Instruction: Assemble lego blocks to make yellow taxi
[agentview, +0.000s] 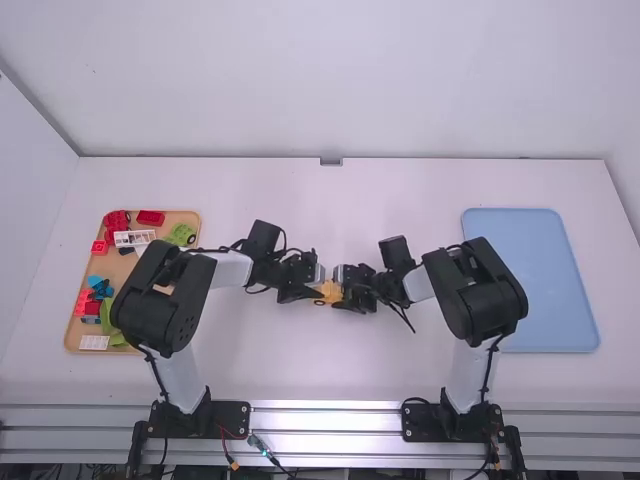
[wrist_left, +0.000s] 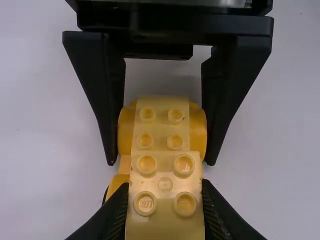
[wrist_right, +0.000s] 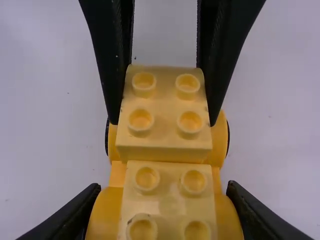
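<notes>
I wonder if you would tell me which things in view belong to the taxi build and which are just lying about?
In the job:
- yellow studded blocks
- rounded yellow base
- left gripper
- right gripper

Apparently just lying about:
- red brick
- green piece
- white piece
- tan tray
- blue tray

In the left wrist view, you have a yellow studded brick (wrist_left: 165, 222) gripped between the fingers of your left gripper (agentview: 317, 291). Just to its right lies a second yellow brick (wrist_left: 161, 130), studs up, between rounded yellow side pieces (wrist_left: 126, 131). Your right gripper (agentview: 342, 292) has a finger against each of those pieces, near and far, above the white table (wrist_left: 40, 155).
</notes>
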